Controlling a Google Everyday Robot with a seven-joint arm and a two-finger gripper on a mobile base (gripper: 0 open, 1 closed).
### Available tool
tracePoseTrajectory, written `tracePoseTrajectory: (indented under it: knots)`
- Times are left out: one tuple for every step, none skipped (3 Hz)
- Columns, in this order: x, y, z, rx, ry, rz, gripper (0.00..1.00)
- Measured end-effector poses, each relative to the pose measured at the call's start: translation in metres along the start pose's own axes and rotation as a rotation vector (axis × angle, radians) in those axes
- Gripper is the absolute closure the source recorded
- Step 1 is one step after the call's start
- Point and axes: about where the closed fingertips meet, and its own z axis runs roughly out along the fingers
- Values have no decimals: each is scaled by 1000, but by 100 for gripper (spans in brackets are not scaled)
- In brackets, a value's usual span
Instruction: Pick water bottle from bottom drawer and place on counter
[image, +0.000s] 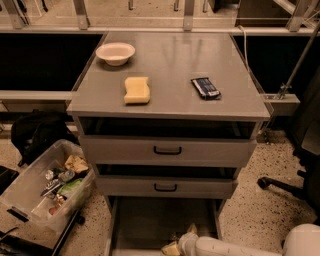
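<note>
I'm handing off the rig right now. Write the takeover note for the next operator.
Gripper: low over the open bottom drawer, at the picture's lower edge.
Water bottle: not in sight, perhaps hidden by the gripper.
Counter: bowl, sponge, snack packet; no bottle.
Done: drawer open, gripper at it.
Left: grasp bottle, lift, place on counter.

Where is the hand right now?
At the bottom edge of the camera view, the hand sits over the front of the open bottom drawer, near its middle.
</note>
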Motion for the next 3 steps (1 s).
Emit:
tracePoseTrajectory:
  knots:
    - [1, 0, 8, -16, 1, 10, 0]
    - [6, 0, 23, -55, -20, 32, 0]
    - [7, 0, 33, -84, -37, 47, 0]
